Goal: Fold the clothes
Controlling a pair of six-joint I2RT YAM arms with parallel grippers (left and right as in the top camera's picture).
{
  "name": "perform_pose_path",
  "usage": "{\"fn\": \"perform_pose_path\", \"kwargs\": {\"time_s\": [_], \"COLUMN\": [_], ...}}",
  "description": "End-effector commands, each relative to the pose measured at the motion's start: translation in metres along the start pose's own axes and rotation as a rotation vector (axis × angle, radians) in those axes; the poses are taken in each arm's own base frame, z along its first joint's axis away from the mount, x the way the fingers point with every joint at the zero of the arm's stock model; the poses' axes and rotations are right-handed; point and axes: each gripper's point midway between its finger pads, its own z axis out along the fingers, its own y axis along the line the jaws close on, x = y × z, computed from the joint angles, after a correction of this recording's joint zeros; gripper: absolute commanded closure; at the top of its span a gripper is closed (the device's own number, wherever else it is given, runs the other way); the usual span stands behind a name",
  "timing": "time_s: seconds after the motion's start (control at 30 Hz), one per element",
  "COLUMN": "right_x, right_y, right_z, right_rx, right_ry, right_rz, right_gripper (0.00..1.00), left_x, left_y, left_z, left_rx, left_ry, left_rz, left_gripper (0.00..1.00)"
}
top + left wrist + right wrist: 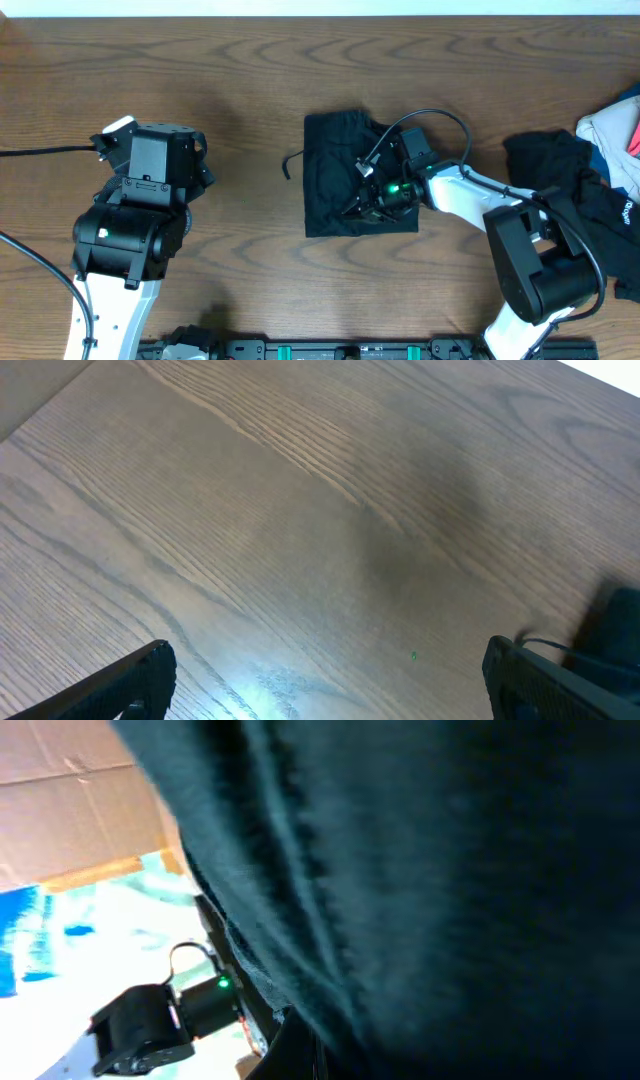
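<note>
A black garment [335, 170] lies folded into a rough square at the table's middle, with a thin cord sticking out at its left edge. My right gripper [368, 200] is down on its lower middle part; in the right wrist view black fabric [430, 870] fills nearly the whole frame, pressed against one dark finger, so it looks shut on the fabric. My left gripper [325, 680] is open and empty above bare wood, left of the garment, whose edge [615, 625] shows at the far right of that view.
A heap of clothes lies at the right edge: black garments [560, 165], one with a small white mark, and a whitish one with pink and blue [612, 130]. The left arm [135, 220] stands over the left side. Cables run along the left.
</note>
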Motion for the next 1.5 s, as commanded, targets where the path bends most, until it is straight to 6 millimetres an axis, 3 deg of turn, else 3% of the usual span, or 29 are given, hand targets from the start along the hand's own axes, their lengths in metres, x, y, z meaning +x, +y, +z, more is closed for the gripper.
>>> {"fn": "perform_pose_path", "kwargs": {"time_s": [0.0, 0.17, 0.3, 0.47, 0.57, 0.7, 0.83, 1.07, 1.27, 1.47], "right_x": [-0.002, -0.010, -0.024, -0.043, -0.052, -0.066, -0.083, -0.117, -0.142, -0.146], "right_y": [-0.043, -0.026, 0.020, 0.098, 0.136, 0.159, 0.143, 0.111, 0.048, -0.018], "right_z": [0.001, -0.001, -0.017, -0.063, -0.093, -0.112, -0.108, -0.075, -0.031, 0.000], "right_rx": [0.111, 0.052, -0.035, -0.075, -0.067, -0.053, -0.003, -0.011, 0.026, 0.071], "right_ry": [-0.031, -0.041, -0.077, -0.233, -0.357, -0.472, -0.512, -0.489, -0.430, -0.364], "right_rz": [0.132, 0.068, -0.040, -0.259, -0.372, -0.455, -0.398, -0.393, -0.344, -0.204], "right_gripper": [0.99, 0.99, 0.99, 0.98, 0.88, 0.86, 0.88, 0.89, 0.90, 0.90], "left_x": [0.000, 0.000, 0.001, 0.001, 0.000, 0.001, 0.001, 0.001, 0.005, 0.009], "left_y": [0.003, 0.003, 0.003, 0.003, 0.003, 0.003, 0.003, 0.003, 0.003, 0.002], "left_z": [0.002, 0.002, 0.002, 0.002, 0.002, 0.002, 0.002, 0.002, 0.006, 0.012], "left_rx": [-0.015, -0.016, -0.016, -0.016, -0.016, -0.016, -0.016, -0.017, -0.033, -0.052], "left_ry": [0.000, 0.001, 0.001, 0.001, 0.001, 0.001, 0.001, 0.003, 0.024, 0.049], "left_rz": [-0.015, -0.015, -0.015, -0.015, -0.015, -0.015, -0.015, -0.014, 0.001, 0.018], "left_gripper": [0.02, 0.02, 0.02, 0.02, 0.02, 0.02, 0.02, 0.02, 0.02, 0.02]}}
